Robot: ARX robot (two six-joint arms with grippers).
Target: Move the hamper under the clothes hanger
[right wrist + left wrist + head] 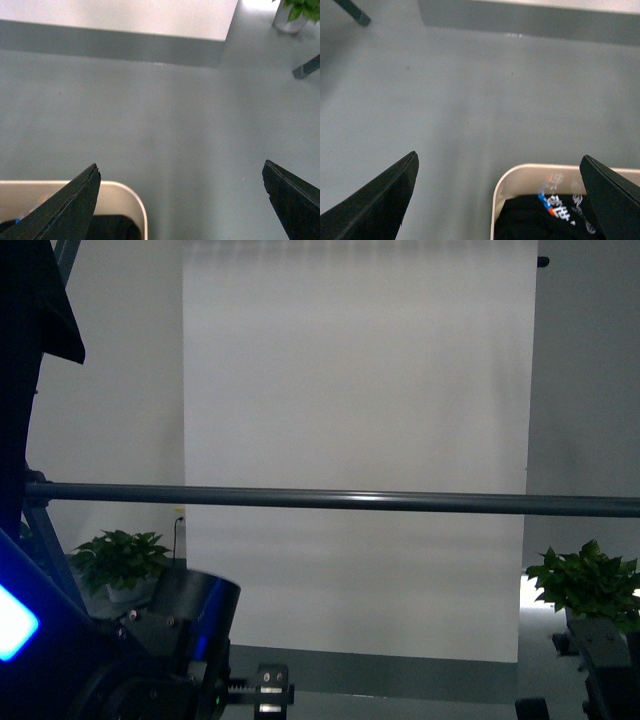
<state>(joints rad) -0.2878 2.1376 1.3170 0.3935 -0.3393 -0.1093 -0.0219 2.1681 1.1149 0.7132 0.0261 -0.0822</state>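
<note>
The beige plastic hamper with a rounded corner and rolled rim (520, 175) sits on the grey floor (470, 100), directly below both wrists. One corner shows in the left wrist view and the opposite corner (135, 200) in the right wrist view. Inside lies a black garment with white, blue and orange print (555, 210).

The left gripper (500, 200) is spread wide, holding nothing. The right gripper (182, 200) is likewise spread wide and empty.

In the front view, the grey metal tube bar of the clothes hanger (350, 500) runs horizontally across the frame. Behind it hangs a white backdrop (360, 390), with potted green plants at the left (120, 560) and right (585, 585).
</note>
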